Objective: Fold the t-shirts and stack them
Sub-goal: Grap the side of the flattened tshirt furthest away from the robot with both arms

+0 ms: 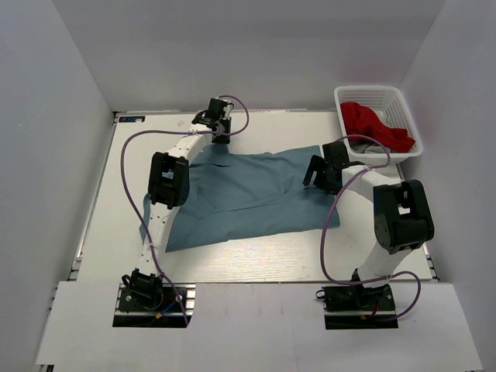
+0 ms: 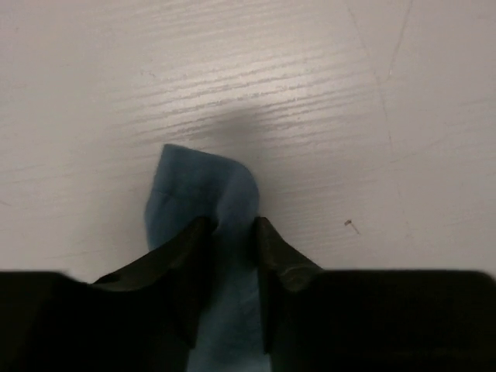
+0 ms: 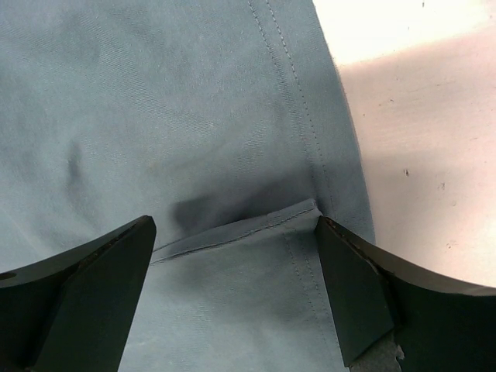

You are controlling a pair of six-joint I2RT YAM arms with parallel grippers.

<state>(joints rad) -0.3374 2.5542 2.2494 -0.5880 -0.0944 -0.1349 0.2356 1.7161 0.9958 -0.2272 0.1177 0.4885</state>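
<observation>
A dusty grey-blue t-shirt (image 1: pixel 248 198) lies spread across the middle of the table. My left gripper (image 1: pixel 220 136) is at its far left corner, shut on a bunched tip of the cloth (image 2: pixel 203 186) that sticks out past the fingers (image 2: pixel 184 248). My right gripper (image 1: pixel 316 172) is open over the shirt's right part, jaws wide apart, above a folded hem edge (image 3: pixel 240 229). The fabric beneath it lies flat on the table; whether the fingertips touch it I cannot tell.
A white lattice basket (image 1: pixel 373 97) at the far right holds a red cloth (image 1: pixel 373 124) and something grey. Purple cables (image 1: pixel 136 147) loop over the table by both arms. White walls close in the left, back and right.
</observation>
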